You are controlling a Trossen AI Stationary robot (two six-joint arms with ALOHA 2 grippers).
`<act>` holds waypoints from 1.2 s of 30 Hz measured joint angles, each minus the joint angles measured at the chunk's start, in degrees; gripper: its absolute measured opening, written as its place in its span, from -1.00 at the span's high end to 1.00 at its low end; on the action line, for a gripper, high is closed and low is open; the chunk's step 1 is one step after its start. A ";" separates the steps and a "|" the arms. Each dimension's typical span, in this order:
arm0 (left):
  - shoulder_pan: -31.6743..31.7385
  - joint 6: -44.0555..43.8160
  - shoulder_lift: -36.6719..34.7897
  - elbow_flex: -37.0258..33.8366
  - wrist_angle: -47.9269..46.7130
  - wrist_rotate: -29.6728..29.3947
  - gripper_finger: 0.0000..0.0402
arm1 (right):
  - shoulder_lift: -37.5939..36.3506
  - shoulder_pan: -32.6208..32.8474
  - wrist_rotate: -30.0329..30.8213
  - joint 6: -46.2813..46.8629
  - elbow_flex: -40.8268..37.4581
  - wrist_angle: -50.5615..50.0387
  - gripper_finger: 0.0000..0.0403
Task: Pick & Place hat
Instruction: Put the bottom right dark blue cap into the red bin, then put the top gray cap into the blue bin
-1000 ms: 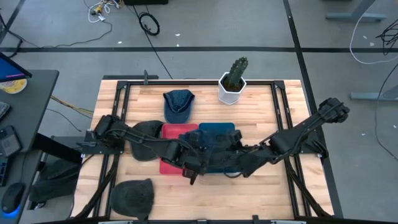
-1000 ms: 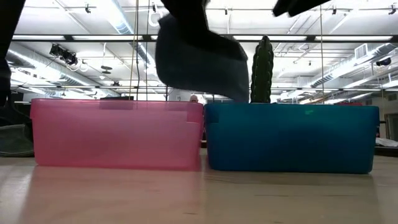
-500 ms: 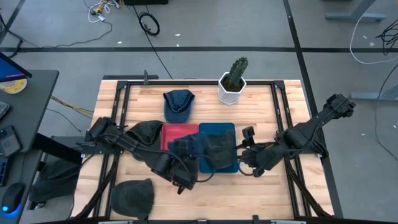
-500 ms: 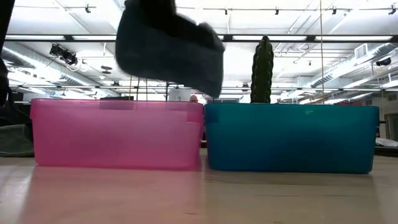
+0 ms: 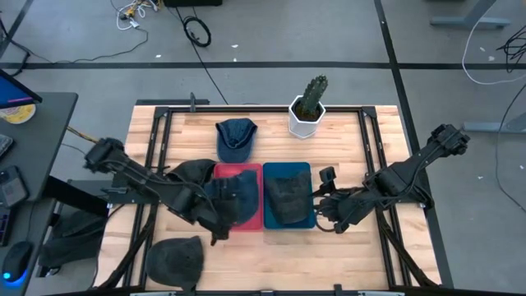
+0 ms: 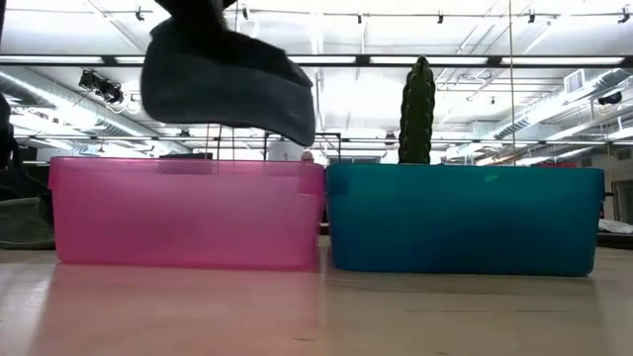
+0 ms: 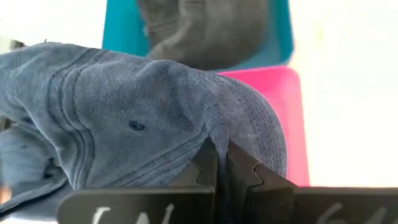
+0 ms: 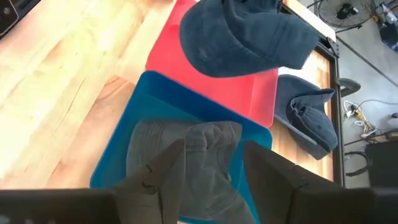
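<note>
From overhead, the left gripper (image 5: 215, 215) holds a blue denim cap (image 5: 233, 197) above the pink bin (image 5: 253, 215), the carry step of the task, judging by its place over that bin. Beside the pink bin sits the teal bin (image 5: 288, 171), a grey cap (image 5: 288, 197) already in it. On the far side of the teal bin from the pink one, the right gripper (image 5: 320, 205) waits with its fingers apart. Beyond the pink bin lie a second denim cap (image 5: 236, 138) and a potted cactus (image 5: 309, 107); a dark cap (image 5: 191, 173) rests against the pink bin's outer side under the left arm, and another dark cap (image 5: 175, 261) lies near the table's front edge.

At table height, the carried cap (image 6: 226, 84) hangs clear above the pink bin's rim (image 6: 183, 164); nothing stands between them.

The left wrist camera shows the fingers (image 7: 210, 163) clenched on the cap's edge (image 7: 155, 124), with pink plastic (image 7: 286, 106) beneath.

From the right wrist, the spread fingers (image 8: 273, 174) hover empty over the grey cap (image 8: 186, 155) in the teal bin (image 8: 149, 87).

The next move likely calls for lowering and releasing inside the pink walls.
</note>
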 joint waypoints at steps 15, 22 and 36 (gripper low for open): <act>10.51 12.15 -6.11 -16.39 20.04 17.65 0.97 | 0.02 -0.02 0.68 -1.09 0.00 1.54 0.18; 10.04 12.94 -5.36 -16.39 20.56 21.49 0.97 | 0.02 -0.02 0.64 -0.58 0.00 1.53 0.18; 10.18 8.46 -4.12 -16.39 21.15 21.04 0.44 | 0.04 -0.02 0.86 -0.85 -0.02 1.98 0.18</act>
